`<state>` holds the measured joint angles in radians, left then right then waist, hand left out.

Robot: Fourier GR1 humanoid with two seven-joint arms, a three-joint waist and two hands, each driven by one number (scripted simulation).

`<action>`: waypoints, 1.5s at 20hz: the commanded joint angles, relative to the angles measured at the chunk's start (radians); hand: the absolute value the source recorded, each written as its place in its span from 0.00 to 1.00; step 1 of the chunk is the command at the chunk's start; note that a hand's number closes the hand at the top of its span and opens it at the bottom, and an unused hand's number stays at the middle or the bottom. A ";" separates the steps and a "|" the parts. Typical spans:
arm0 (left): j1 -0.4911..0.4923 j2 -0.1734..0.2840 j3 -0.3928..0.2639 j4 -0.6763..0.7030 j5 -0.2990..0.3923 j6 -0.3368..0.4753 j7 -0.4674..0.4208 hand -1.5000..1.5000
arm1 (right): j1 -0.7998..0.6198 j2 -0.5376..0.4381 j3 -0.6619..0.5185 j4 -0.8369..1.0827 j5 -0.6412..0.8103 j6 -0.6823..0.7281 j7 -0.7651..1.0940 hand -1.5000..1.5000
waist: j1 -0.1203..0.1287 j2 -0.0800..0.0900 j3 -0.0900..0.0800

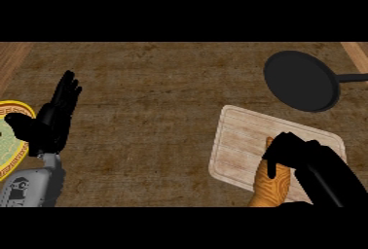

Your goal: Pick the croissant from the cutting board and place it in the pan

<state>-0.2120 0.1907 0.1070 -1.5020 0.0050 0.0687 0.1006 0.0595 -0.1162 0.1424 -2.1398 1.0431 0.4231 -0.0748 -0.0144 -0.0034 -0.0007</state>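
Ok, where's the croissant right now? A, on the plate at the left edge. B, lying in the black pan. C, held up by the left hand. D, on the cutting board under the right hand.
D: the croissant lies on the cutting board with the right hand curled over it; the pan holds nothing.

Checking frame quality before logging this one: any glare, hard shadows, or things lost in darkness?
Head view: lighting is flat, with no glare and no clear cast shadows on the counter; the black pan shows no interior detail; the right hand is a dark mass hiding part of the croissant on the cutting board.
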 commanded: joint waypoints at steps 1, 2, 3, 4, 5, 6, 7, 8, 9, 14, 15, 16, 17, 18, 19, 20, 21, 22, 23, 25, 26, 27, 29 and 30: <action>-0.010 -0.011 -0.001 0.004 0.003 0.001 -0.001 0.50 | -0.130 0.052 -0.135 -0.004 -0.117 0.051 0.072 1.00 | 0.015 0.004 0.000; 0.037 0.025 0.035 0.021 0.055 -0.069 -0.060 0.50 | -0.186 0.071 -0.180 0.089 -0.133 0.007 0.067 1.00 | 0.025 0.007 0.000; 0.031 -0.009 -0.006 -0.032 0.003 -0.007 -0.006 0.50 | -0.165 0.075 -0.224 0.034 -0.223 0.079 0.086 1.00 | 0.018 0.003 0.001; -0.011 -0.022 -0.008 0.043 -0.010 0.002 -0.042 0.50 | -0.227 0.067 -0.286 0.073 -0.272 0.081 0.078 1.00 | 0.013 0.007 0.001; -0.042 -0.008 -0.012 0.042 -0.022 0.004 -0.003 0.50 | -0.255 0.037 -0.340 0.151 -0.259 0.028 0.056 1.00 | 0.014 0.007 0.001; -0.024 0.005 -0.001 0.014 -0.002 -0.012 0.005 0.50 | -0.275 0.101 -0.357 0.178 -0.342 0.068 0.109 1.00 | 0.022 0.007 0.001; -0.023 -0.012 0.009 0.058 0.012 -0.015 -0.035 0.50 | -0.314 0.064 -0.400 0.186 -0.367 0.073 0.101 1.00 | 0.016 0.007 0.001; -0.093 0.016 0.012 0.050 0.005 -0.013 0.026 0.50 | -0.392 0.042 -0.462 0.292 -0.382 0.041 0.093 1.00 | 0.021 0.010 0.002; -0.056 -0.014 -0.010 0.051 -0.001 -0.012 0.001 0.50 | -0.405 0.025 -0.471 0.348 -0.382 0.019 0.075 1.00 | 0.021 0.008 0.001; -0.061 -0.007 -0.004 0.035 -0.009 -0.005 0.007 0.50 | -0.510 -0.155 -0.555 0.698 -0.311 -0.123 -0.117 1.00 | 0.032 0.012 0.002; -0.055 0.006 -0.001 0.026 0.019 -0.044 0.014 0.50 | -0.605 -0.212 -0.609 0.773 -0.343 -0.105 -0.100 1.00 | 0.043 0.014 0.002; -0.034 -0.021 -0.035 -0.004 -0.015 -0.014 0.014 0.50 | -0.627 -0.227 -0.605 0.858 -0.315 -0.145 -0.126 1.00 | 0.049 0.015 0.002; -0.085 -0.015 -0.006 0.066 0.004 -0.022 -0.016 0.50 | -0.647 -0.272 -0.626 0.916 -0.309 -0.173 -0.185 1.00 | 0.050 0.023 0.003; -0.051 -0.034 -0.027 0.039 -0.002 -0.018 -0.017 0.50 | -0.673 -0.264 -0.603 1.005 -0.274 -0.228 -0.210 1.00 | 0.060 0.022 0.003; -0.048 -0.025 -0.022 0.039 -0.002 -0.023 -0.025 0.50 | -0.652 -0.303 -0.600 1.042 -0.242 -0.265 -0.270 1.00 | 0.057 0.021 0.003; -0.061 -0.036 -0.030 0.022 -0.003 -0.012 0.003 0.50 | -0.654 -0.265 -0.575 1.078 -0.182 -0.370 -0.271 1.00 | 0.066 0.023 0.003; -0.027 -0.033 -0.045 0.031 -0.024 -0.021 -0.034 0.50 | -0.720 -0.292 -0.570 1.133 -0.159 -0.383 -0.249 1.00 | 0.076 0.025 0.003; -0.056 -0.020 -0.018 0.033 -0.004 -0.022 -0.022 0.50 | -0.690 -0.305 -0.590 1.202 -0.162 -0.437 -0.328 1.00 | 0.071 0.026 0.004; -0.064 -0.028 -0.027 0.020 -0.007 -0.014 -0.002 0.50 | -0.770 -0.335 -0.594 1.272 -0.155 -0.437 -0.309 1.00 | 0.078 0.026 0.004; -0.065 -0.031 -0.033 0.050 -0.007 -0.030 -0.038 0.50 | -0.779 -0.377 -0.624 1.366 -0.150 -0.492 -0.362 1.00 | 0.085 0.036 0.005; -0.084 -0.051 -0.051 0.050 -0.023 -0.007 -0.010 0.50 | -0.809 -0.358 -0.620 1.425 -0.145 -0.528 -0.372 1.00 | 0.087 0.036 0.005; -0.075 -0.034 -0.042 0.029 -0.012 -0.024 -0.017 0.50 | -0.813 -0.385 -0.652 1.463 -0.168 -0.520 -0.385 1.00 | 0.103 0.041 0.007; -0.116 -0.051 -0.051 0.041 -0.020 -0.004 0.013 0.50 | -0.831 -0.395 -0.658 1.545 -0.161 -0.567 -0.430 1.00 | 0.094 0.040 0.007; -0.082 -0.047 -0.051 0.032 -0.021 -0.012 -0.015 0.50 | -0.846 -0.397 -0.663 1.579 -0.161 -0.584 -0.439 1.00 | 0.107 0.042 0.007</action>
<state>-0.2948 0.1558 0.0694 -1.4636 -0.0050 0.0487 0.0918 -0.7345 -0.4828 -0.4956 -0.7172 0.8737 -0.0834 -0.4540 0.0761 0.0333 0.0050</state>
